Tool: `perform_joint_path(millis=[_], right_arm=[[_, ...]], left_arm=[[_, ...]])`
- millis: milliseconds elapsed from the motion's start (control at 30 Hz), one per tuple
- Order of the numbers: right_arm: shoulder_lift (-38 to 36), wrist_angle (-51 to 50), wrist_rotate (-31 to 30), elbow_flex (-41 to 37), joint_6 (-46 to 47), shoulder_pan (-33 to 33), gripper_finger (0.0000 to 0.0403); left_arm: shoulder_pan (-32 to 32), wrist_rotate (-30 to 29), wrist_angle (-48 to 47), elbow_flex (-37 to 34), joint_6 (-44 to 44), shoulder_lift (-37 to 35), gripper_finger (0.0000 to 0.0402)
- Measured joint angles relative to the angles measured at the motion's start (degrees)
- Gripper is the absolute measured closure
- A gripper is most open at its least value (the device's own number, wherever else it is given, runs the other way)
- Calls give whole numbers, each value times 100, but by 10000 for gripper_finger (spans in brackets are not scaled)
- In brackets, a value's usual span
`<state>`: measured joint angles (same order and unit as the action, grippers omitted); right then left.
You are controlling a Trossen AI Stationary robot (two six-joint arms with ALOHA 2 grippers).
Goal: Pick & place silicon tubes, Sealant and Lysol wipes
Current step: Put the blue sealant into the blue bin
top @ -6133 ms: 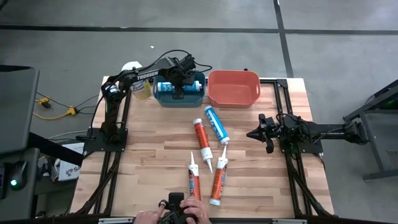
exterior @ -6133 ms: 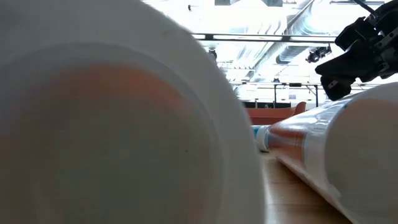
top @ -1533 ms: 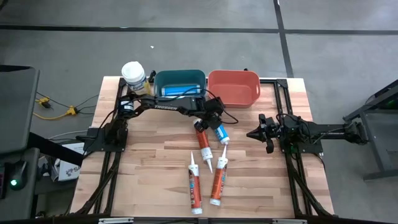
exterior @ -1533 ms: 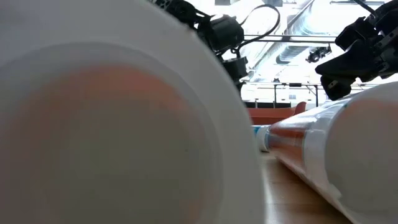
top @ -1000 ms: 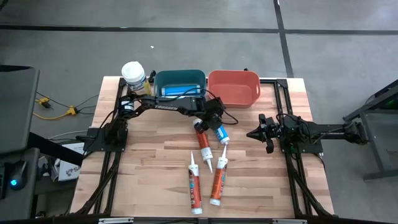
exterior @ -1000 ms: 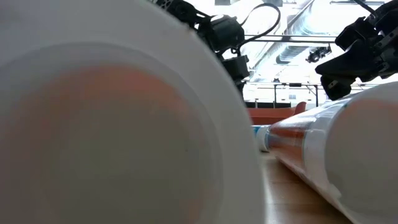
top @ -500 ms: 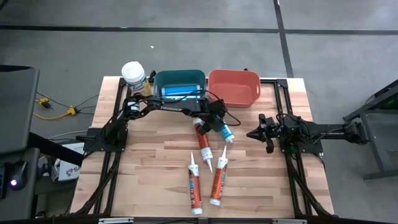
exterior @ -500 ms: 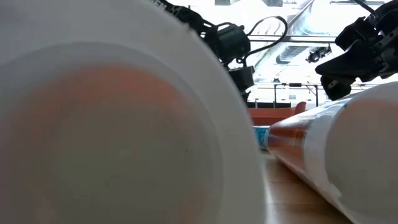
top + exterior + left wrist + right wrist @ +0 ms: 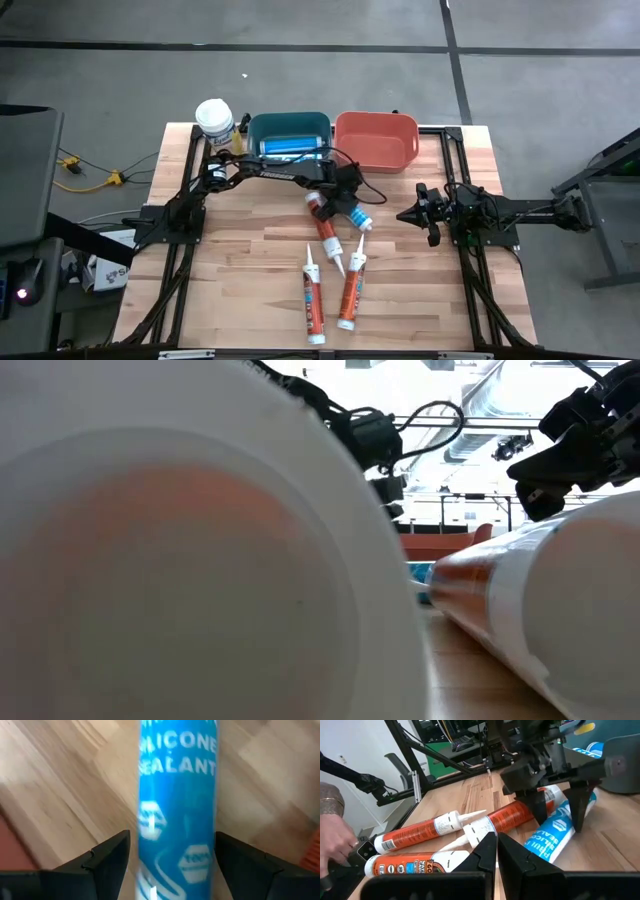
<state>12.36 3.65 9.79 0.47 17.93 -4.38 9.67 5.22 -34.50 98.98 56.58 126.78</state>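
A blue silicone sealant tube (image 9: 358, 214) lies on the wooden table, mid-table. My left gripper (image 9: 343, 200) stands over it with a finger on either side (image 9: 172, 845); it also shows in the right wrist view (image 9: 559, 815). Three orange tubes (image 9: 326, 228) (image 9: 313, 296) (image 9: 350, 290) lie nearer the front edge. The Lysol wipes (image 9: 213, 120) stand upright at the far left corner. Another blue tube (image 9: 290, 147) lies in the teal bin (image 9: 290, 122). My right gripper (image 9: 408, 214) is shut and empty at the right, pointing toward the tubes. My left gripper has its two fingers open around the blue tube's round body (image 9: 177, 825), one on each long side, just below the printed words. The fingers (image 9: 538, 812) come from above, pointing down, across the tube. The tube lies about level at the table; whether it is lifted I cannot tell.
A red bin (image 9: 375, 122) stands beside the teal bin at the far edge. In the low view the round ends of two orange tubes (image 9: 200, 560) (image 9: 540, 600) fill the foreground. A person's hand (image 9: 332, 837) shows at the table's near edge.
My left gripper has gone a good way toward the table's near edge and down over the blue tube. The visible nozzle end of the blue tube has shifted slightly toward the right. My right arm has kept still.
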Motion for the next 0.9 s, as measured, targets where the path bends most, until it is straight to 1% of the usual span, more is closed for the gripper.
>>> perform_joint_path(millis=[133,433,600,833,900], right_arm=[[0,1,1,0,0,0,391],[0,-1,-1,0,0,0,391],[0,-1,-1,0,0,0,391],[0,-1,1,0,0,0,391],[0,-1,-1,0,0,0,391]], left_arm=[[-36,-11,-471,-2,-347,-1,125],[-137,173,-786,-2,-1039,-2,128],[-193,193,-757,-2,-1469,-2,152],[-197,187,-759,-2,-1981,-17,205],[-197,180,-754,-2,-2155,-17,206]])
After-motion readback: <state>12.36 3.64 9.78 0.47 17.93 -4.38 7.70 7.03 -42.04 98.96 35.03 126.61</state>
